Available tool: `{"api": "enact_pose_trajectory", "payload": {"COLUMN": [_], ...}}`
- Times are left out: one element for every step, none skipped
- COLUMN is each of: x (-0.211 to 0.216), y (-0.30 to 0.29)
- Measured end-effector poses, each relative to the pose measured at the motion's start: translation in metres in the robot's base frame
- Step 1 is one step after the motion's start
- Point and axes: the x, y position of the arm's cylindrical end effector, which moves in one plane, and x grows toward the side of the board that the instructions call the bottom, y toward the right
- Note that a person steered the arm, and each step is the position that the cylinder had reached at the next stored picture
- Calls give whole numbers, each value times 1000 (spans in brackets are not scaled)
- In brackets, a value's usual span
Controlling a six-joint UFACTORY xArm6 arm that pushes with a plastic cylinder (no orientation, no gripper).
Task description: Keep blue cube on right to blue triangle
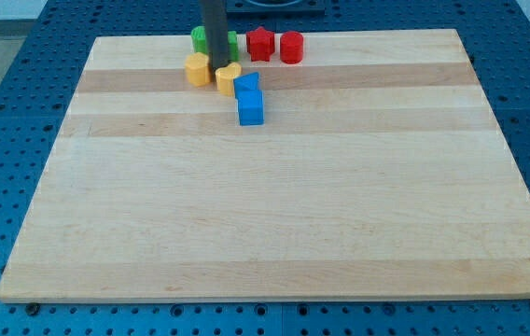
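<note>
Two blue blocks touch each other near the view's top, left of centre. The lower one is the blue cube point(251, 108). The upper one point(246, 85) seems to be the blue triangle, though its shape is hard to make out. The cube lies just below it and slightly to the right. My dark rod comes down from the view's top, and my tip point(218, 68) rests between two yellow blocks. It is up and to the left of the blue pair and does not touch either blue block.
A yellow hexagon-like block point(197, 69) is left of my tip. A yellow heart-like block point(228, 77) touches the upper blue block. Two green blocks point(197, 39) point(233, 44) are partly hidden behind the rod. A red star point(261, 43) and a red cylinder point(291, 47) sit by the board's top edge.
</note>
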Motion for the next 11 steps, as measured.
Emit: {"api": "enact_pose_trajectory", "payload": {"x": [27, 34, 52, 97, 121, 115, 95, 89, 82, 74, 67], "y": [-48, -60, -69, -93, -48, 7, 45, 75, 100, 110, 110]}}
